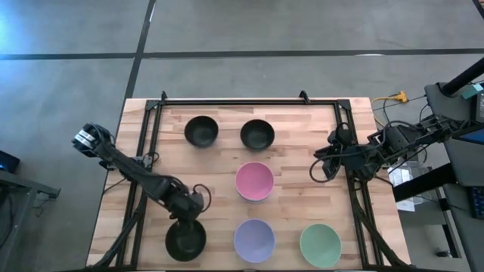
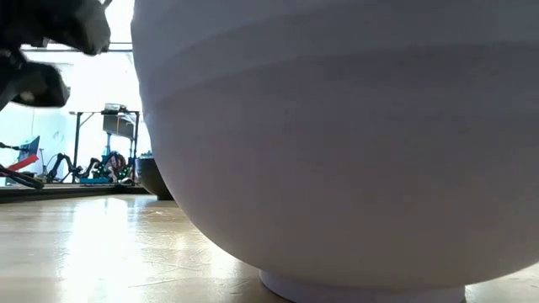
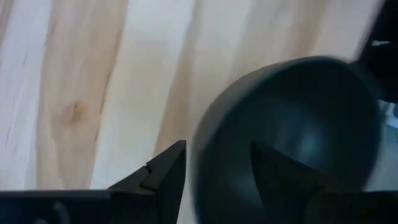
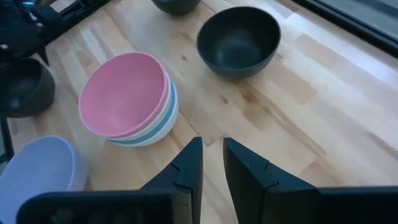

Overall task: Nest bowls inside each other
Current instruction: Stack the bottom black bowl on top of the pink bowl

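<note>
A black bowl (image 1: 185, 240) stands at the table's near left and also shows in the left wrist view (image 3: 292, 137). My left gripper (image 3: 217, 174) is open over the bowl's far rim, one finger inside the bowl and one outside. A pink bowl (image 1: 254, 181) sits nested on top of a blue and a white bowl (image 4: 146, 127) at mid-table. A lavender bowl (image 1: 254, 240) and a green bowl (image 1: 321, 245) stand near the front edge. Two black bowls (image 1: 201, 131) (image 1: 257, 134) stand at the back. My right gripper (image 4: 212, 162) waits at the right, empty, its fingers a narrow gap apart. My left gripper straddles the black bowl's rim (image 3: 198, 155) from above, slanting. One finger (image 3: 273, 168) is inside the bowl and the other (image 3: 168, 174) is outside it. I cannot tell whether either finger touches the wall. The bowl rests on the table.
A black frame (image 1: 249, 100) runs along the table's far edge and down both sides. In the low view the lavender bowl (image 2: 337, 143) fills most of the picture. Bare wood lies between the back bowls and the right arm.
</note>
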You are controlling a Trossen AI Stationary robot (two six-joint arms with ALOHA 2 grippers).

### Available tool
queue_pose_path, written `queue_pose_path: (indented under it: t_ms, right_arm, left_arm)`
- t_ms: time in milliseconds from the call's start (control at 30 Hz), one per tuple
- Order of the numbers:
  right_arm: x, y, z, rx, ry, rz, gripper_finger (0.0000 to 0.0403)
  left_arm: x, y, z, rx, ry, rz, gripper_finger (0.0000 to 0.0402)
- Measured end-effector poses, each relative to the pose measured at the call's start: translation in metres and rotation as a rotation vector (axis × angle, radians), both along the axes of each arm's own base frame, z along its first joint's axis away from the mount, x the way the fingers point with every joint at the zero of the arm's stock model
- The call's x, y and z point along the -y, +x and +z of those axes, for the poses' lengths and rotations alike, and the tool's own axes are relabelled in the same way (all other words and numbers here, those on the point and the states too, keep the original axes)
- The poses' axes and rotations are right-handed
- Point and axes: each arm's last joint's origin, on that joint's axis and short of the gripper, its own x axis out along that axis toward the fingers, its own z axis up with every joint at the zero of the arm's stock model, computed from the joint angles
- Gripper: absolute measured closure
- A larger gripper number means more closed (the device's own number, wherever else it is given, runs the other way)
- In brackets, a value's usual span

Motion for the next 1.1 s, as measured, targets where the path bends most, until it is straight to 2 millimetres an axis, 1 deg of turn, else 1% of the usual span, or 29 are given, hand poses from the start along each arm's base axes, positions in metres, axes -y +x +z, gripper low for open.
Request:
queue_pose_path:
  t_ms: [33, 100, 167, 233, 267, 367, 467, 600, 733, 833, 967, 1100]
  right_arm:
    - [0.0, 0.0, 0.0, -0.001, 0.006, 0.001, 0.0344]
    - [-0.001, 0.0, 0.0, -0.004, 0.017, 0.007, 0.0344]
    - [-0.001, 0.0, 0.0, -0.005, 0.02, 0.009, 0.0344]
    - [-0.001, 0.0, 0.0, -0.005, 0.021, 0.01, 0.0344]
    - [-0.001, 0.0, 0.0, -0.005, 0.021, 0.01, 0.0344]
    - [-0.001, 0.0, 0.0, -0.005, 0.021, 0.01, 0.0344]
    - [-0.001, 0.0, 0.0, -0.005, 0.021, 0.01, 0.0344]
    - [-0.001, 0.0, 0.0, -0.002, 0.021, 0.006, 0.0344]
    - [-0.001, 0.0, 0.0, 0.004, 0.023, -0.001, 0.0344]
    - [-0.001, 0.001, 0.001, 0.02, 0.042, -0.02, 0.0344]
    - [-0.001, 0.004, 0.004, 0.079, 0.051, -0.061, 0.0344]
    - [-0.002, 0.008, 0.008, 0.147, 0.07, -0.081, 0.0344]
  left_arm:
    - [-0.001, -0.001, -0.004, -0.028, 0.006, 0.02, 0.0246]
    - [-0.001, -0.002, -0.009, -0.065, 0.02, 0.038, 0.0273]
    - [-0.002, -0.003, -0.011, -0.084, 0.021, 0.037, 0.0318]
    - [-0.001, -0.003, -0.012, -0.087, 0.017, 0.035, 0.0372]
    - [-0.002, -0.003, -0.012, -0.089, 0.018, 0.037, 0.0386]
    - [-0.004, -0.002, -0.011, -0.09, 0.01, 0.056, 0.0394]
    - [-0.01, 0.0, -0.003, -0.102, -0.021, 0.105, 0.0399]
    - [-0.024, 0.007, 0.024, -0.086, -0.018, 0.131, 0.04]
    - [-0.048, 0.022, 0.059, -0.004, 0.024, 0.153, 0.04]
    - [-0.071, 0.039, 0.093, 0.139, 0.015, 0.171, 0.04]
    - [-0.111, 0.056, 0.133, 0.32, 0.013, 0.273, 0.0401]
    - [-0.149, 0.067, 0.162, 0.481, 0.002, 0.413, 0.0401]
